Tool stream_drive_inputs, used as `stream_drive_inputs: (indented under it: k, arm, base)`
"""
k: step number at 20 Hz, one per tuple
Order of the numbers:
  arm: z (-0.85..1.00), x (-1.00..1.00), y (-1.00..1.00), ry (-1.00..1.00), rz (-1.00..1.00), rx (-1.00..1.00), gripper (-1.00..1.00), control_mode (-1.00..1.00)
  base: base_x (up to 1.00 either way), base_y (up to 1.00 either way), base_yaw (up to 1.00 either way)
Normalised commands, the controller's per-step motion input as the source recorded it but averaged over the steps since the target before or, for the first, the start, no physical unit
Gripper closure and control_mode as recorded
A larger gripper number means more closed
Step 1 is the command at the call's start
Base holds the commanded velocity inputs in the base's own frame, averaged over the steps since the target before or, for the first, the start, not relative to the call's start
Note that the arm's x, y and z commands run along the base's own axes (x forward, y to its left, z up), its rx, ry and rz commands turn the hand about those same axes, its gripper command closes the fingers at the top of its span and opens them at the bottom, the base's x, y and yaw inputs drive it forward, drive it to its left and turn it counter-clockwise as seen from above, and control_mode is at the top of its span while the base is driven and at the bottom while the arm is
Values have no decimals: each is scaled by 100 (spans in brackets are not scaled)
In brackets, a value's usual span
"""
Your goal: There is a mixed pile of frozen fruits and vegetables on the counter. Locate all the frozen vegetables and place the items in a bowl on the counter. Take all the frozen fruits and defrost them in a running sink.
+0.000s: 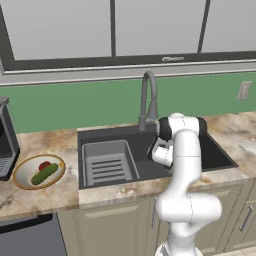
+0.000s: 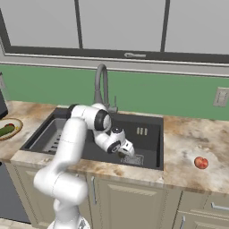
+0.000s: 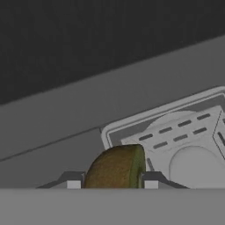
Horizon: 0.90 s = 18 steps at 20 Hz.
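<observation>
- Kiwi half (image 3: 116, 167): brown fuzzy skin w/ green edge, pinched between the two fingertips (image 3: 73, 181), low inside the sink basin, just above the drain grate (image 3: 184, 134).
- Hand (image 2: 127, 151): closed on the kiwi, nothing else in it; reached down into the dark sink (image 2: 152, 120), near the right end of the basin.
- Faucet (image 2: 102, 85): spout arcs over the basin behind the arm; no water visible, so the running part looks not done yet.
- Red fruit (image 2: 201, 162), prob. apple or peach: on the desk (image 2: 192, 138) right of sink, well apart from the hand, not yet in the sink.
- Bowl (image 1: 39, 171) on the desk left of sink: holds a cucumber (image 1: 44, 173) and a small red item, can't tell what.
- Risks: kiwi is round-edged, so on release it may roll away from the stream; tap left off = no defrost; wrist sits close to the faucet, so lifting out carelessly could bump the spout.
</observation>
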Motion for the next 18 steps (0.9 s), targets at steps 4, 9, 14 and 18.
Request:
stream_drive_inputs:
  k: [4, 9, 14, 18]
  arm:
    - [-49, 22, 0, -5, 0, 0, -100, -100]
    - [-26, 16, 0, -4, 0, 0, -100, -100]
    - [-2, 12, -4, 0, 0, 0, -100, -100]
    - [34, 0, -10, 14, 1, -7, -100, -100]
  base:
    - [0, 0, 0]
    - [0, 0, 0]
    - [0, 0, 0]
    - [0, 0, 0]
